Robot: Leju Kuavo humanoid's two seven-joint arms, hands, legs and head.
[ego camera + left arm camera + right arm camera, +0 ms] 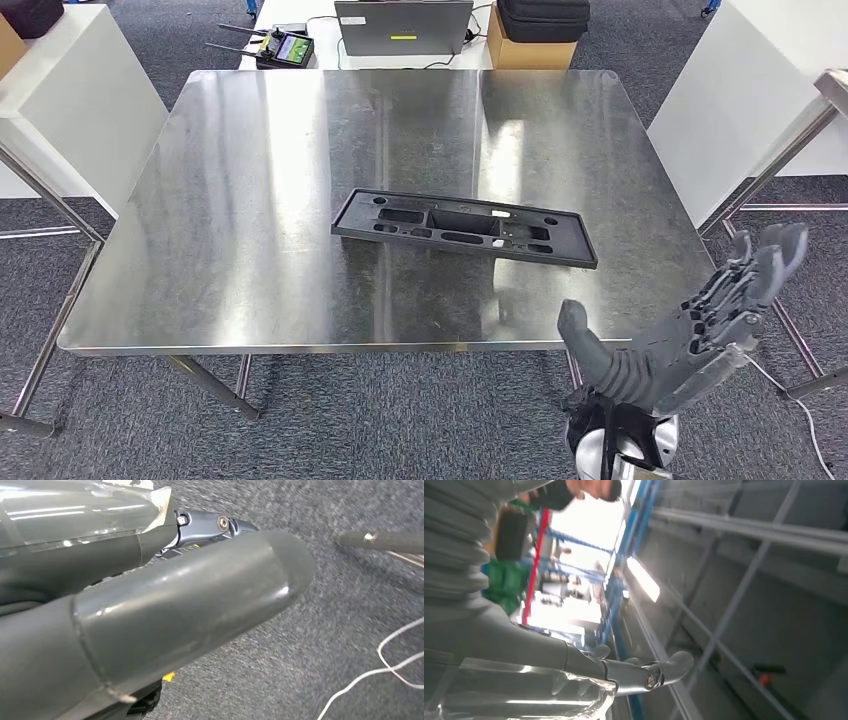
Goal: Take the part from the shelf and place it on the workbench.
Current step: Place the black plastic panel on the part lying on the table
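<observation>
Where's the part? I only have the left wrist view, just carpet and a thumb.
Observer: Head view shows the black part lying flat near the middle of the steel workbench.
Operator: Right robot hand holding anything?
Observer: No. The right robot hand is off the bench's near right corner, fingers apart, empty.
Operator: What's behind the bench?
Observer: A laptop and a cardboard box on a white table.

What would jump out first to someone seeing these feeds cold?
The long black part lying flat near the middle of the shiny steel workbench. Next, the right hand, raised off the bench's near right corner with fingers spread, holding nothing. The left hand hangs over grey carpet.
</observation>
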